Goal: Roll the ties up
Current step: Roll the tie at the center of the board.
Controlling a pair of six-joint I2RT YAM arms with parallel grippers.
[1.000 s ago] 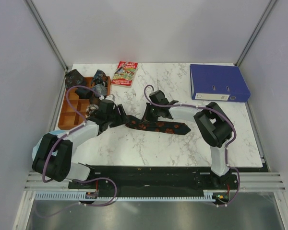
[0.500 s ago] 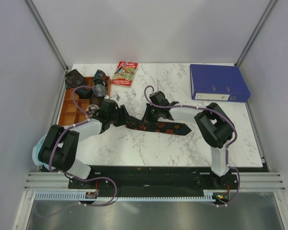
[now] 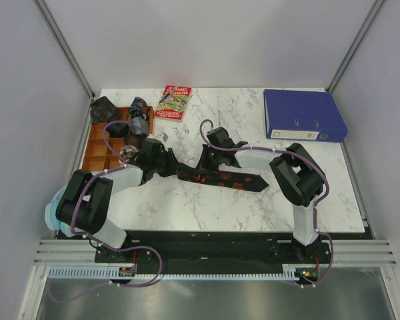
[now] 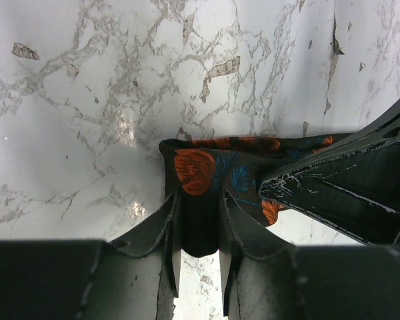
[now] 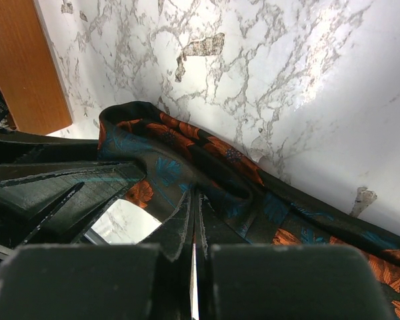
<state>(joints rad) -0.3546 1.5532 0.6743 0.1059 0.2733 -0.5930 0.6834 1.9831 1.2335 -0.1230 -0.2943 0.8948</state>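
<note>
The long tie [image 3: 227, 177], black with orange-red blotches, lies across the middle of the marble table [image 3: 253, 207]. My left gripper [image 3: 168, 164] is at its left end. In the left wrist view the folded end of the tie [image 4: 195, 167] fills the gap in that gripper [image 4: 199, 197], whose fingers [image 4: 167, 217] press it from both sides. My right gripper [image 3: 207, 162] stands just to the right. It [image 5: 195, 197] is shut, and the tie [image 5: 213, 153] puckers into its tips. Small dark rolled ties [image 3: 139, 125] sit in the orange tray [image 3: 95, 159].
A red-and-green booklet [image 3: 174, 102] lies at the back, right of the tray. A blue binder [image 3: 304, 115] lies at the back right. The two grippers are close together; the right one's dark finger [image 4: 347, 180] reaches into the left wrist view.
My left gripper has slid a little to the right and narrowed onto the tie's left end. The left arm's elbow has swung inward. The right gripper has stayed shut in place.
</note>
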